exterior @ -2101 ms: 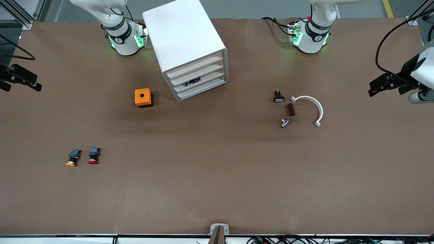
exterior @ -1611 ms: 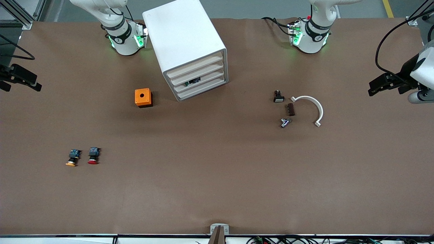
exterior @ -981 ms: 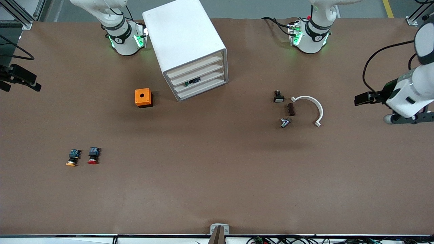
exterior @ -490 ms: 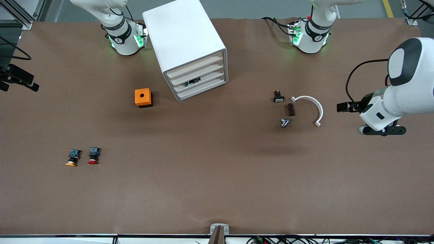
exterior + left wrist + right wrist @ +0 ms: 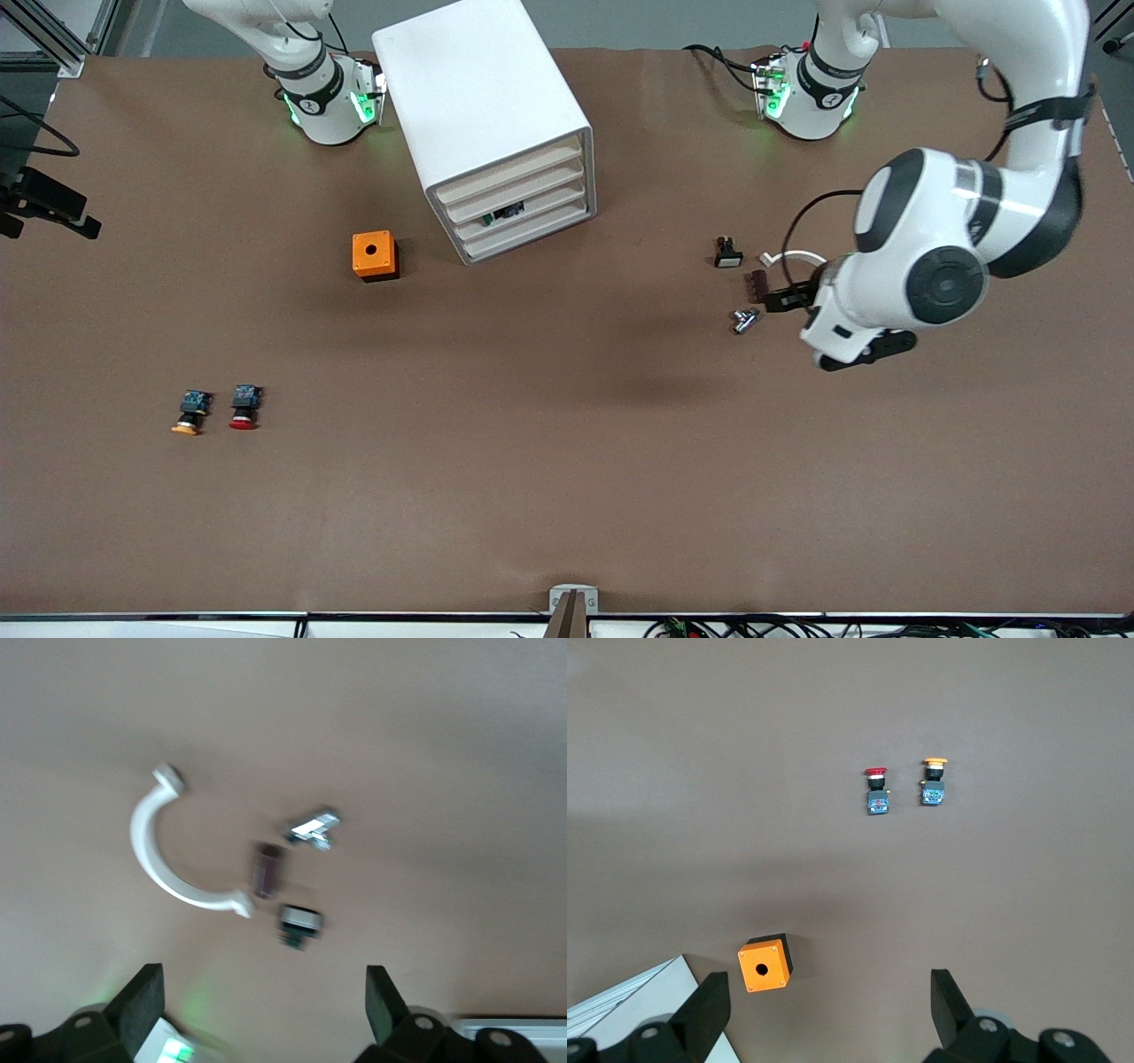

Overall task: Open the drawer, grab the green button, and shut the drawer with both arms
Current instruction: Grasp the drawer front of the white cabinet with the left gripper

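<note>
The white cabinet [image 5: 483, 115] stands by the right arm's base, and its corner shows in the right wrist view [image 5: 629, 1005]. Its four drawers [image 5: 518, 208] are all pushed in. A small dark thing [image 5: 503, 213] shows at the front of the third drawer from the top. I see no green-capped button. My left gripper [image 5: 787, 298] hangs open and empty over small loose parts, its fingers wide apart in the left wrist view [image 5: 261, 988]. My right gripper [image 5: 49, 208] waits open and empty at the right arm's end of the table, also open in its wrist view [image 5: 828, 992].
An orange box with a hole [image 5: 375, 255] [image 5: 765, 963] sits beside the cabinet. A red-capped button [image 5: 244, 407] [image 5: 876, 788] and a yellow-capped one [image 5: 189, 414] [image 5: 934, 782] lie nearer the camera. Under the left gripper lie a white curved clip [image 5: 155, 850], brown part [image 5: 266, 870], metal part [image 5: 312, 827] and black switch [image 5: 299, 923].
My left arm has swung in from the left arm's end of the table to over the small loose parts. The right gripper has barely moved. The drawers stay shut.
</note>
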Action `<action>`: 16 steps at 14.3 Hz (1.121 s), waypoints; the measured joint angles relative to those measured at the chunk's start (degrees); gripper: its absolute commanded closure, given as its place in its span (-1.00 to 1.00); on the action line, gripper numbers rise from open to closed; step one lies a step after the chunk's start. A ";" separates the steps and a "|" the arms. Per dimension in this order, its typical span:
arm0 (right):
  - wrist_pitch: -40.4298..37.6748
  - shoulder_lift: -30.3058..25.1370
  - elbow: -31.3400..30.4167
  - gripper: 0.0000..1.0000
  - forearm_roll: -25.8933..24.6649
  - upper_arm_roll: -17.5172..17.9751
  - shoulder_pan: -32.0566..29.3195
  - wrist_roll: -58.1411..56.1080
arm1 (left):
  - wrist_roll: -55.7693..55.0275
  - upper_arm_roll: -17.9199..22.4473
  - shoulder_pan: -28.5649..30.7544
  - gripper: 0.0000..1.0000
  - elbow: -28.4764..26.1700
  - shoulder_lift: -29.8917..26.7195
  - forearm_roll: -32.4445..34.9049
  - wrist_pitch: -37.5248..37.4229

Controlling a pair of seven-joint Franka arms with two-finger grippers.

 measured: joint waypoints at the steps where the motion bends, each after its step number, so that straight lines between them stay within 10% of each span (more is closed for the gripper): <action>1: -0.01 0.00 0.00 -1.00 0.02 0.00 -0.25 0.00 | -5.47 0.02 -0.92 -1.00 1.14 1.67 -2.83 0.05; 16: -0.10 -0.05 0.04 -1.00 0.10 0.00 -0.59 0.00 | -61.09 -4.61 -3.95 -1.00 10.02 25.65 -29.36 4.93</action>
